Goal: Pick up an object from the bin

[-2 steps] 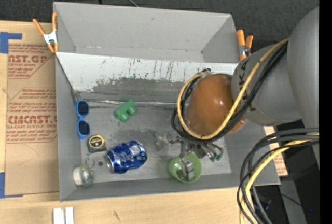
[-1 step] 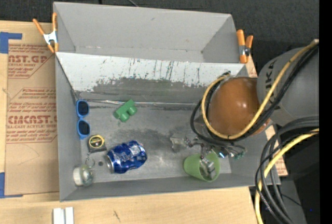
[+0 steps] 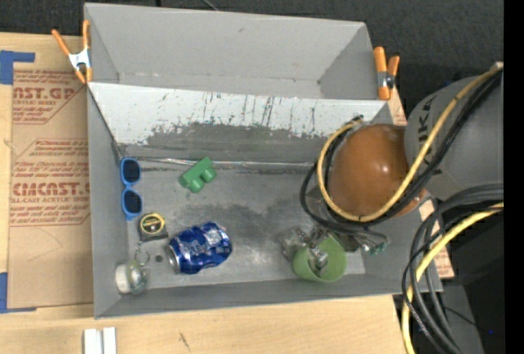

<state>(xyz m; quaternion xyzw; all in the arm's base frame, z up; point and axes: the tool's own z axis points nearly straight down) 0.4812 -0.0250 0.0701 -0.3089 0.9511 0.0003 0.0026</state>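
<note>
The grey metal bin (image 3: pixel 246 49) has tall sloped walls, and most of its scuffed floor lies bare. The whole middle and the stretch under the far wall are open room but for one small block, while the other things keep to the left wall and the near edge. Reaching over the right wall, the arm (image 3: pixel 458 147), with its brown-orange domed wrist cover (image 3: pixel 368 170) and looped yellow and black cables (image 3: pixel 323 180), hangs low in the near right corner. Its gripper (image 3: pixel 316 252) is directly over a round green plastic cup (image 3: pixel 332 269), which lies by the near edge in that corner (whether the pincer is apart, together or clamped cannot be told). Further left along the near edge a crushed blue metal can (image 3: pixel 199 247) lies on its side. A pair of blue plastic sunglasses (image 3: pixel 129 188) rests against the left wall, and a small green plastic block (image 3: pixel 197 174) lies apart from it, nearer the far wall. A round yellow-and-black tape measure (image 3: pixel 151 224) sits just beside the can, and a small pale round thing (image 3: pixel 131 277) lies in the near left corner.
</note>
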